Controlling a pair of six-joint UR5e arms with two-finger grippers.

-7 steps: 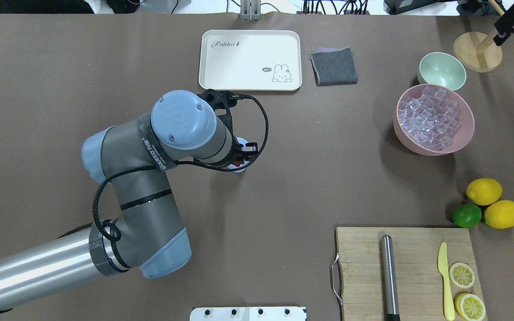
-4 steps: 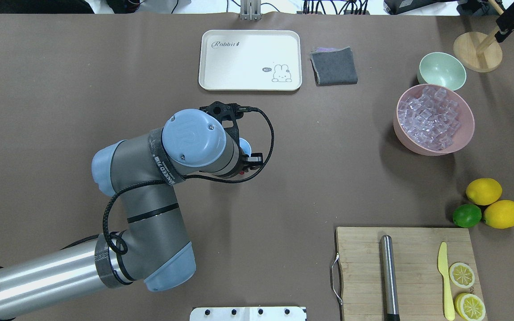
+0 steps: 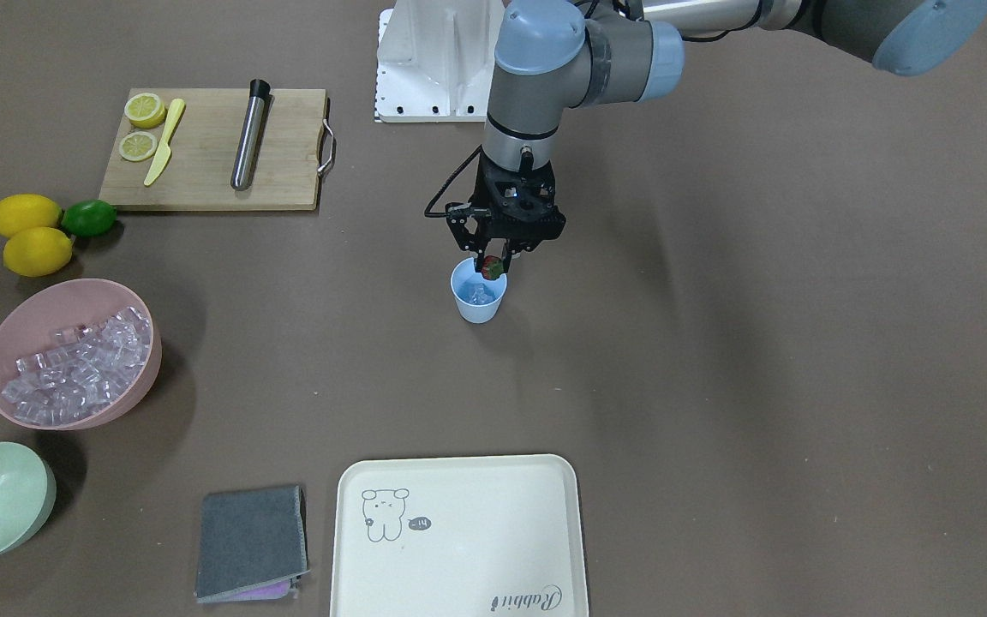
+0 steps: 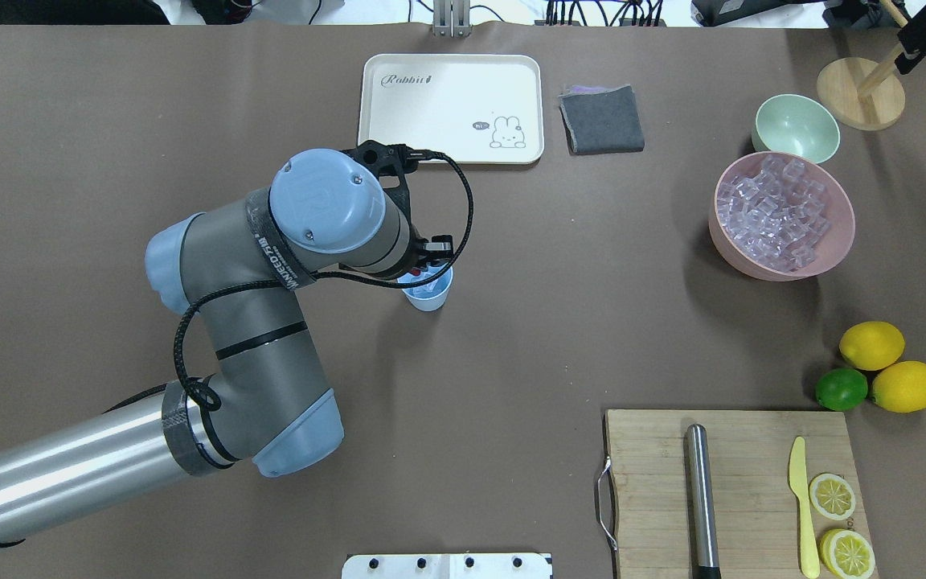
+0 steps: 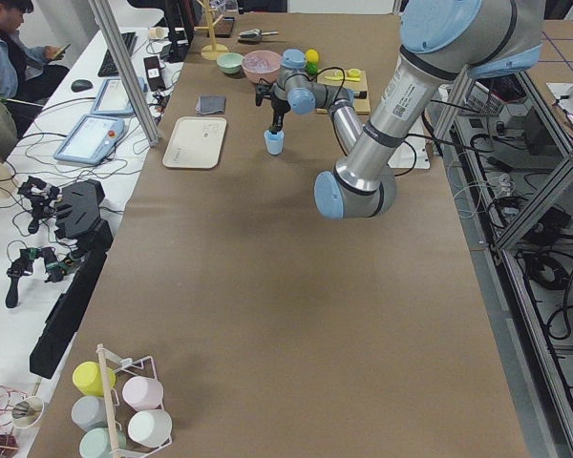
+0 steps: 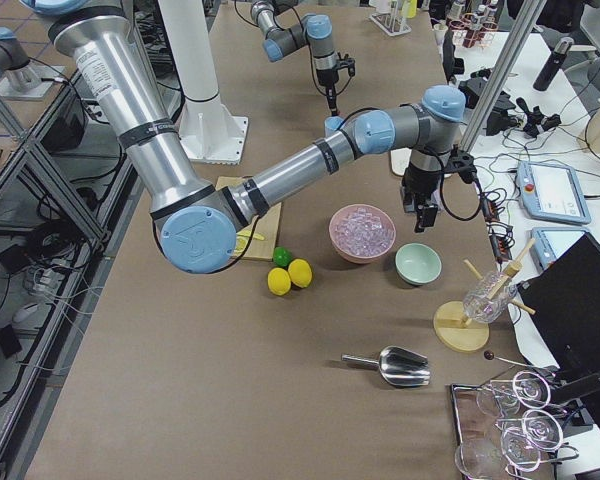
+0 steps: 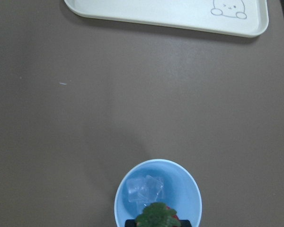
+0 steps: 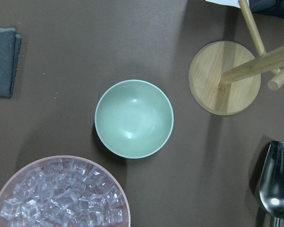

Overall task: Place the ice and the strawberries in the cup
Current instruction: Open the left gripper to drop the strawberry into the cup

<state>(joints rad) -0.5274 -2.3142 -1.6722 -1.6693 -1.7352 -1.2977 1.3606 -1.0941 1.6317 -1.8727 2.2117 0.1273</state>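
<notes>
Strawberry [image 3: 493,269] hangs pinched in the left tool [image 3: 493,260], its jaws narrowed on it, just above the cup [image 3: 477,310] and nearer the rim than the middle. Let go here, it could clip the rim and roll onto the table [image 3: 716,343], or tip the light cup and its ice [image 7: 146,188].

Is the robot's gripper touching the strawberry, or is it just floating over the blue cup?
Touching. The front-facing view shows the strawberry pinched between the fingertips of the left gripper, hanging over the rim of the cup.
</notes>
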